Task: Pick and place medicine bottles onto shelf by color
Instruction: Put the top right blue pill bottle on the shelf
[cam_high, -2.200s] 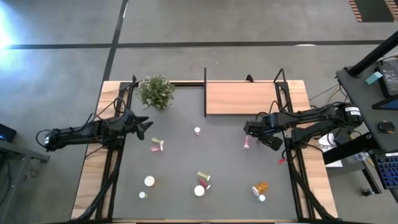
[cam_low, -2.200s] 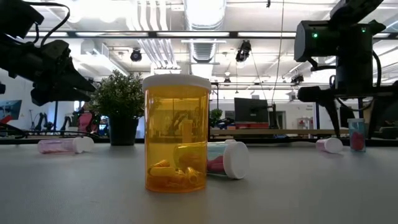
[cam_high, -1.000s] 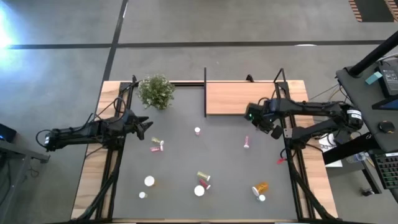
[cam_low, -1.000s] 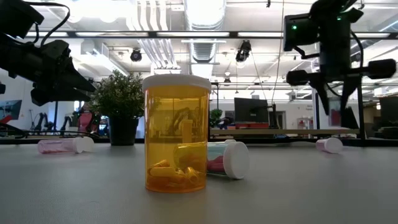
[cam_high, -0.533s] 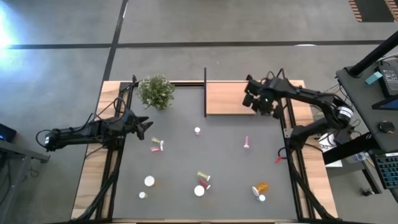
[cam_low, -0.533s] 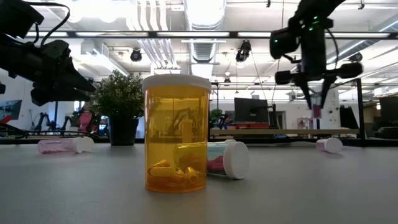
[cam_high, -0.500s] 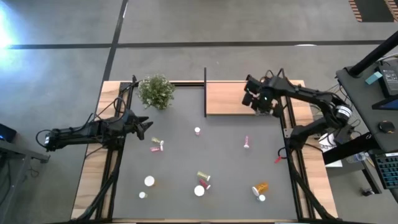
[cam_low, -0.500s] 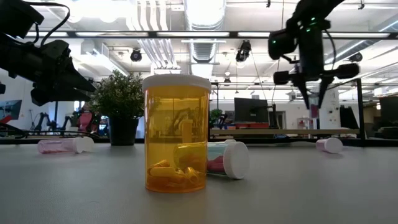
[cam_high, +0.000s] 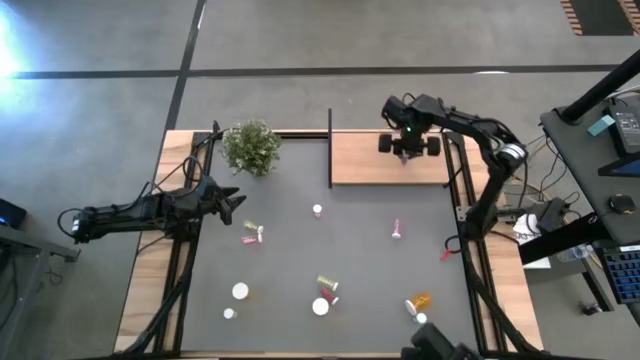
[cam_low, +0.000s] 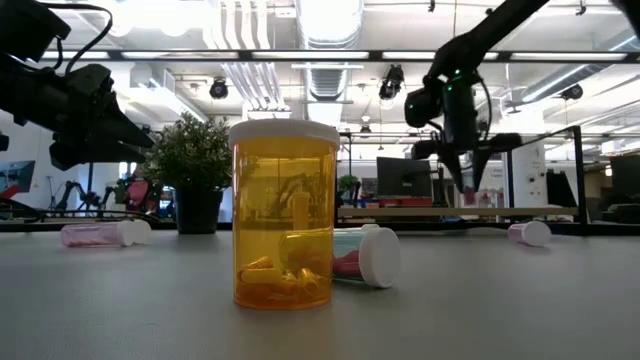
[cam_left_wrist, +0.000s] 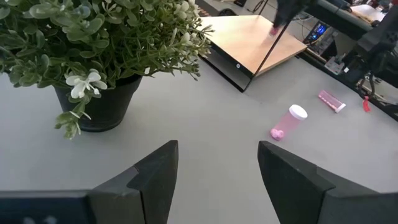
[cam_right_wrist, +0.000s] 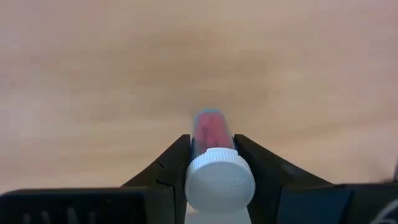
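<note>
My right gripper (cam_high: 405, 145) is over the far part of the light wooden shelf (cam_high: 365, 162), shut on a small pink bottle with a white cap (cam_right_wrist: 211, 127). In the low view the gripper (cam_low: 466, 178) hangs above the shelf board (cam_low: 400, 212). My left gripper (cam_high: 232, 203) is open and empty above the table's left side, beside the plant (cam_high: 251, 146). Several bottles are on the dark table: a pink one (cam_high: 397, 229), a pink one (cam_high: 251, 235), a white-capped one (cam_high: 317, 211), an orange one (cam_high: 418, 302) and others near the front (cam_high: 325, 295). My right gripper pinches the pink bottle between its two fingers (cam_right_wrist: 180, 155), on the body just below the white cap (cam_right_wrist: 219, 180). The fingers point down at the shelf and lie along the bottle, cap toward the wrist. The bottle (cam_low: 468, 186) hangs upright, clear of the board.
Thin black posts stand at the shelf's edges (cam_high: 330, 150). The potted plant (cam_left_wrist: 93, 56) stands at the far left. A large orange bottle (cam_low: 284, 215) stands close to the low camera, with a lying bottle (cam_low: 365, 257) behind it. Bare tabletop lies in the middle.
My right gripper has carried the pink bottle from above the table's right side toward the far edge and a little left, over the shelf, turning as it went. It has closed on the bottle. The bottles on the table have not moved.
</note>
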